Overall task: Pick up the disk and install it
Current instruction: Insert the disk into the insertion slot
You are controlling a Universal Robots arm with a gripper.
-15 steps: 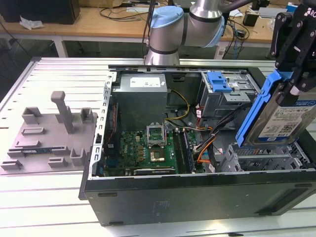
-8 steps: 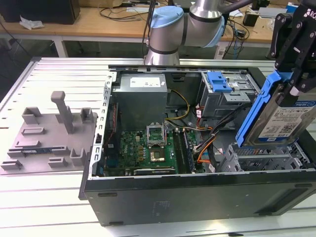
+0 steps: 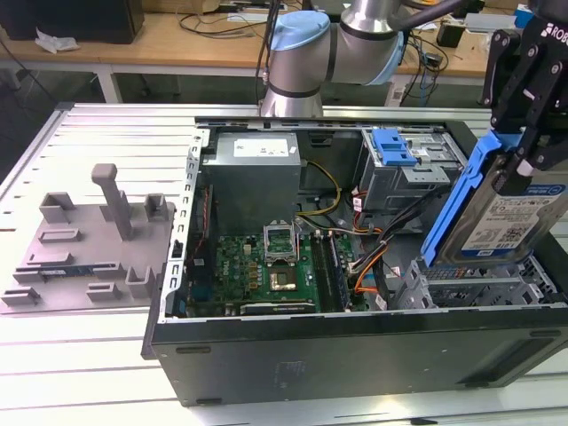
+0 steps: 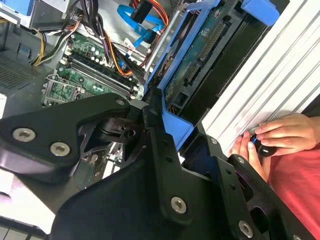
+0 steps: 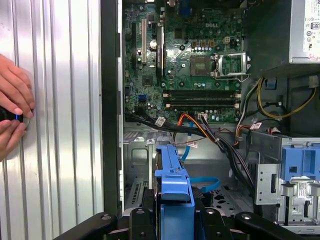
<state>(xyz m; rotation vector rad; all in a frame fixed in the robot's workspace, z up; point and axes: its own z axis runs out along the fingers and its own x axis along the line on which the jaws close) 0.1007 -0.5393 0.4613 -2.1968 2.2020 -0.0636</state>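
End effector (image 3: 525, 158) clamped on disk (image 3: 515, 217), tilted over drive cage (image 3: 479, 286) in open computer case (image 3: 355, 355) beside motherboard (image 3: 266, 266).

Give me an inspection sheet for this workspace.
Surface: ribbed metal table carrying an open computer case.
Job's things: disk held on edge, tilted, over the drive cage; not seated.
Clutter: grey plastic fixture beside the case, at the exterior view's left.
Grippers: gripper shut on the disk.
Cables: orange and black bundle inside the case, near the cage.
Surroundings: person's hands at the table holding a small black object; wooden bench behind.
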